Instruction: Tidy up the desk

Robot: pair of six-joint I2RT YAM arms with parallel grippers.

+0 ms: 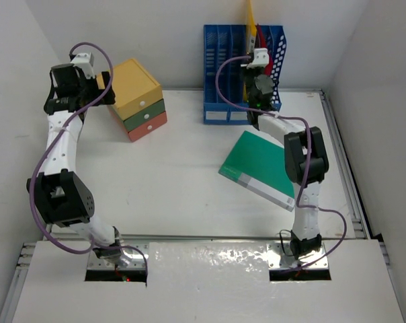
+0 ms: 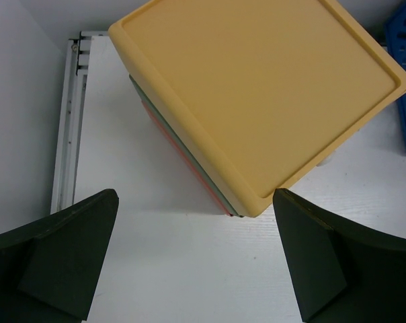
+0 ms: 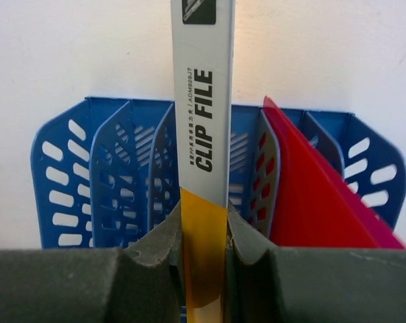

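**A:** Where's the desk in the top view?

**B:** The desk (image 1: 169,182) fills the middle of the frame, white, with walls around it and a metal rail down its right edge. A stacked drawer box (image 1: 137,94) with yellow, green and orange tiers sits on it at upper left. A blue file rack (image 1: 220,74) stands at the top centre against the back wall. A green folder (image 1: 260,165) lies flat right of centre, partly under the right arm.

**A:** And the right claw?

**B:** The right gripper (image 3: 204,235) is clamped on a clip file (image 3: 203,101). Its fingers press both sides of the yellow lower part. The grey spine, printed "CLIP FILE", rises straight up through the centre of the wrist view, in front of the rack's middle dividers. I can't tell if its bottom edge sits in a slot.

**A:** Anything already in the rack?

**B:** A red folder (image 3: 310,195) leans in a slot just right of the clip file.

**A:** Left claw?

**B:** The left gripper (image 2: 197,249) has its fingers wide apart with nothing between them. It hangs over bare desk, and the drawer box's yellow top fills the upper part of its wrist view.
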